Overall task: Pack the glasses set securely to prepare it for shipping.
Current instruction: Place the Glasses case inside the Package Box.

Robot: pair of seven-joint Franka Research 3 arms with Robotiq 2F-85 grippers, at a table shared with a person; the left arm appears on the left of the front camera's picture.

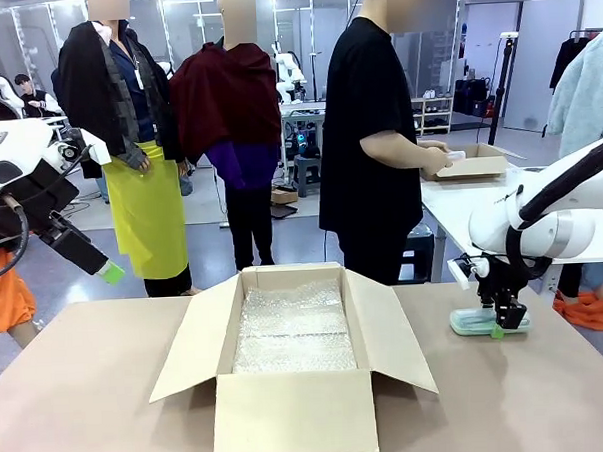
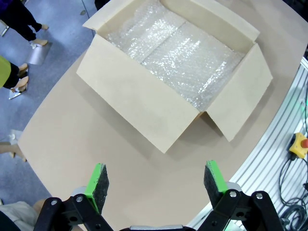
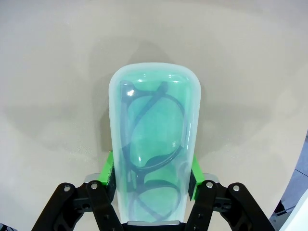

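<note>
- The mint-green case [image 3: 153, 144] is lying flat on the table [image 3: 57, 72], on the robot's right side, well apart from the box in the front view [image 1: 489, 321].
- Through its clear top, dark-framed glasses [image 3: 155, 161] are showing, folded inside.
- The right gripper [image 3: 152, 175] is pressing its green pads against the case's two long sides, gripping it around the middle; in the front view it [image 1: 498, 327] is reaching straight down onto the case.
- A cardboard box [image 1: 295, 416] is sitting in the middle of the table with its flaps spread open.
- Bubble wrap [image 1: 294, 331] is covering the box floor.
- The left gripper [image 2: 155, 166] is hanging above the table's left side with its jaws wide apart, holding nothing.
- A person [image 1: 363, 133] in a black shirt is standing beyond the far edge, turned toward another table.
</note>
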